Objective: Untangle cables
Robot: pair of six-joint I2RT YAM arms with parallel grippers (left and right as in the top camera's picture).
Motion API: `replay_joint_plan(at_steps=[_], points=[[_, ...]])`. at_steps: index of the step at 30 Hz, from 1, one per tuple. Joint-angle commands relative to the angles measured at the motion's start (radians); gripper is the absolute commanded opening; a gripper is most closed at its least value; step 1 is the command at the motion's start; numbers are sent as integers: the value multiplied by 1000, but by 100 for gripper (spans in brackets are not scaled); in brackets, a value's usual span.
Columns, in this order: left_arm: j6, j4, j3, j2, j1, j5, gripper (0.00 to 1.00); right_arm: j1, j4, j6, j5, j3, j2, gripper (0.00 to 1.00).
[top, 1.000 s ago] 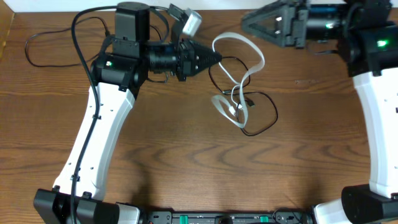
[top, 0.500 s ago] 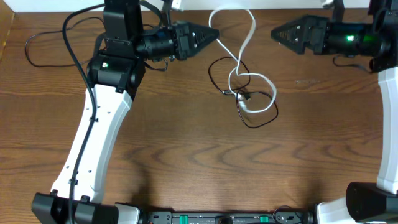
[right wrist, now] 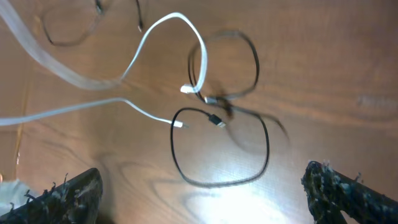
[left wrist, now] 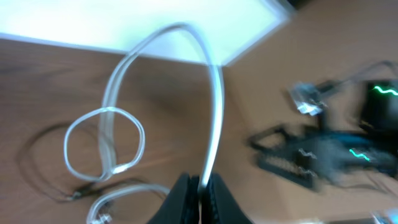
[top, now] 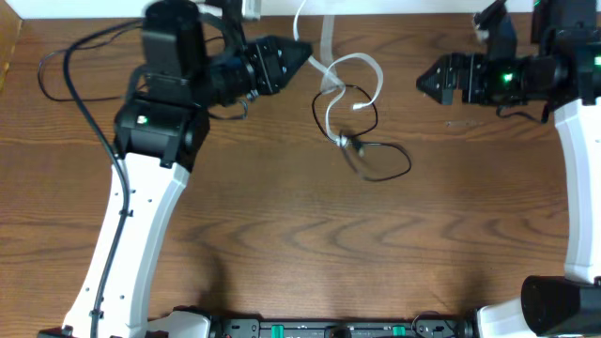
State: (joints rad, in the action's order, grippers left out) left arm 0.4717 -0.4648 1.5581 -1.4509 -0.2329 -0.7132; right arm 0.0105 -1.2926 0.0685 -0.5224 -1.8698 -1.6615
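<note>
The cables lie as a loose knot at mid-table. My left gripper (top: 306, 53) is shut on the white cable (top: 331, 77), which rises from its fingers (left wrist: 186, 198) in a tall arc (left wrist: 215, 106) and loops back down to the table. Two thin black cables (top: 380, 177) curl beside and under the white loops, one forming a wide ring (right wrist: 219, 184). A small white plug (right wrist: 179, 126) lies inside that ring. My right gripper (top: 427, 83) hovers to the right of the knot, jaws wide open and empty (right wrist: 205, 199), looking down on the black ring.
A thicker black arm wire (top: 56, 68) trails over the table's far left. The table's far edge meets a white surface (top: 423, 7) just behind both grippers. A black rail (top: 329, 330) runs along the near edge.
My left gripper has pulled the white cable back and left, dragging the knot with it. The right gripper has opened wide and drawn off to the right.
</note>
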Motion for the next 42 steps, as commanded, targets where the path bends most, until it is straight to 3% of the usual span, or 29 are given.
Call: replay_joint_plan(at_steps=[1, 6, 11, 17, 23, 26, 30, 36, 42], points=[[-67, -42, 2, -2, -35, 320, 7, 18, -9, -35, -18, 79, 6, 99], [24, 10, 5, -2, -48, 324, 7, 110, 71, -137, -52, 245, 6, 99], [27, 5, 5, -2, -48, 322, 8, 242, 257, -144, -42, 433, 6, 99], [27, -6, 5, -2, -48, 322, 7, 416, 451, -31, 227, 579, 6, 95], [27, -11, 5, -2, -48, 321, 7, 514, 549, -19, 306, 635, 6, 79], [27, -20, 5, -2, -48, 322, 7, 535, 565, 49, 408, 644, 6, 59], [27, -36, 5, -2, -48, 322, 7, 534, 584, 126, 491, 644, 6, 47], [26, -51, 5, -2, -48, 322, 7, 530, 575, 105, 497, 644, 6, 55], [19, -51, 5, -2, -48, 322, 7, 539, 550, 5, 486, 658, 6, 50]])
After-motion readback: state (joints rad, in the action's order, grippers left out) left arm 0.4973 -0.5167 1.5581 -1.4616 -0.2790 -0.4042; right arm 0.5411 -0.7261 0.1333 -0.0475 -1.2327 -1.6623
